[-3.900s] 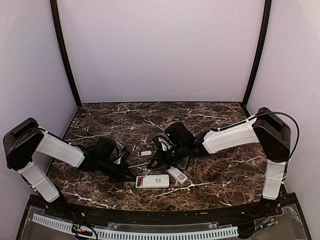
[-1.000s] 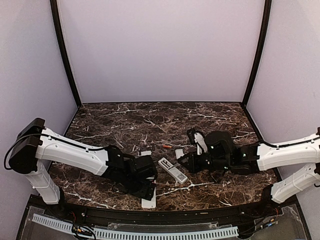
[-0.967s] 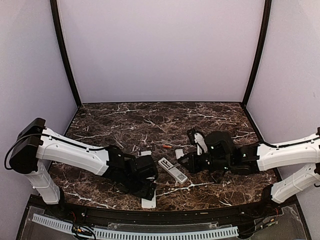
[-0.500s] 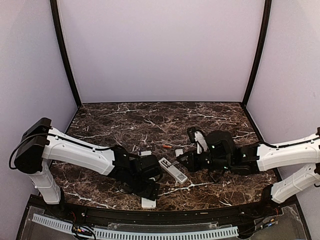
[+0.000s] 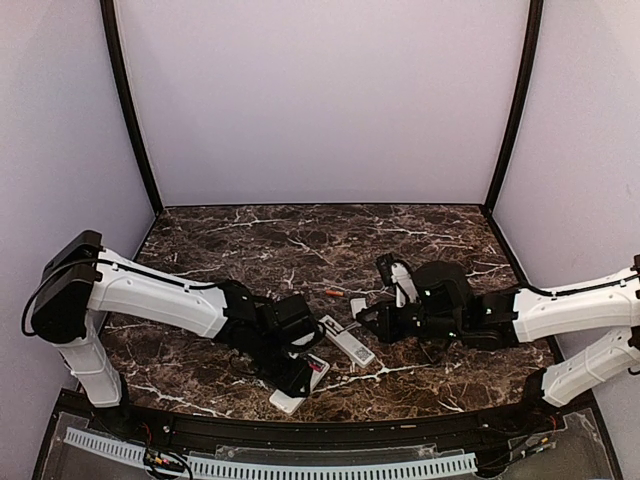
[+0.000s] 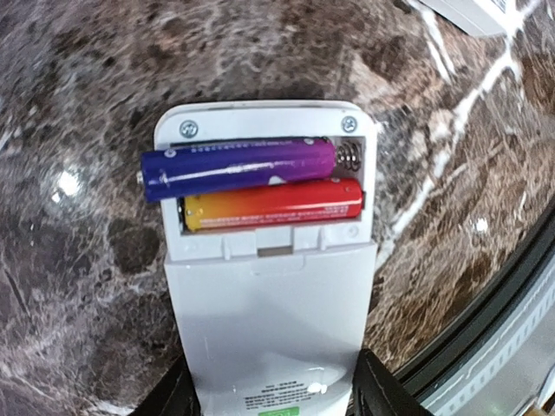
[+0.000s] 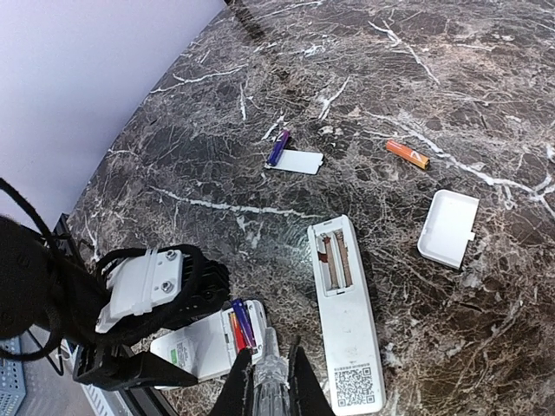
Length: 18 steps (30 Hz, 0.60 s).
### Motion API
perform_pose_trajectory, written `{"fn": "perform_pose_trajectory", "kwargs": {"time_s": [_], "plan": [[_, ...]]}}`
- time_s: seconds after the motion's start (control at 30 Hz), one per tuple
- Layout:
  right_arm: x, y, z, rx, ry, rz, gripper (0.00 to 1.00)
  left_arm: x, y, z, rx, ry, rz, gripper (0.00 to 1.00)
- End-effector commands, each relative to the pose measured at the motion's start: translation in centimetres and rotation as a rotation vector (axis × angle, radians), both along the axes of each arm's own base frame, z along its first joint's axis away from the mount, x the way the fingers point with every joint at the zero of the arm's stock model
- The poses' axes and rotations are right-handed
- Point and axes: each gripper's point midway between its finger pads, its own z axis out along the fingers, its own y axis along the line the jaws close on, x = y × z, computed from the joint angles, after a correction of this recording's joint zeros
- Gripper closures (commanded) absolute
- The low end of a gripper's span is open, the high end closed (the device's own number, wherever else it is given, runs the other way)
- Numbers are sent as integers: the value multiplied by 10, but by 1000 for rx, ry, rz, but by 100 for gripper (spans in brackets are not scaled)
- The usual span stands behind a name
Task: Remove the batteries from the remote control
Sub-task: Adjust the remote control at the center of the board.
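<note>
Top view: left gripper [image 5: 297, 378] low by the near edge of the table [image 5: 200, 235], on the held remote [image 5: 288, 401]; right gripper [image 5: 366, 320] just right of the empty remote [image 5: 346, 342]; a loose orange cell [image 5: 334, 293] lies farther back.

Left wrist: fingers [image 6: 172, 397] press both long sides of the held remote's tail, so it's pinched; bay open; blue-purple cell [image 6: 238, 166] has one end on the spring and the other poking out past the casing side; orange-red cell [image 6: 273, 204] fully seated.

Right wrist: right fingers closed on a thin, pale tool; aimed at the open bay; a loose purple cell [image 7: 278, 147] sits beside one cover plate [image 7: 297, 161], with another cover plate [image 7: 448, 227] well apart.

Risks, my read: the half-out cell could get flicked by the spring and roll off the near edge; a tail-only pinch may let the remote pivot under a push; the thin tool can pry but not grasp.

Versus half a second ago: the held remote has swung from square-on to slanted, its battery end toward the empty remote; left wrist shifted right; right arm barely moved.
</note>
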Motion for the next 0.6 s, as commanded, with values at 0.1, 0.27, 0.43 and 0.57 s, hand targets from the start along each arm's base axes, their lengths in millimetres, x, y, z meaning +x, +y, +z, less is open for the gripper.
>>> {"fn": "perform_pose_trajectory", "kwargs": {"time_s": [0.1, 0.27, 0.43, 0.57], "plan": [[-6, 18, 0, 11, -11, 105, 100, 24, 1, 13, -135, -27, -363, 61], [-6, 29, -8, 11, 47, 109, 100, 37, 0, 19, -121, -75, -491, 63], [-12, 32, -13, 17, 64, 116, 100, 40, -2, 14, -201, -11, -501, 64], [-7, 23, -25, -54, 75, 76, 100, 38, 0, 10, -206, 4, -524, 65]]}}
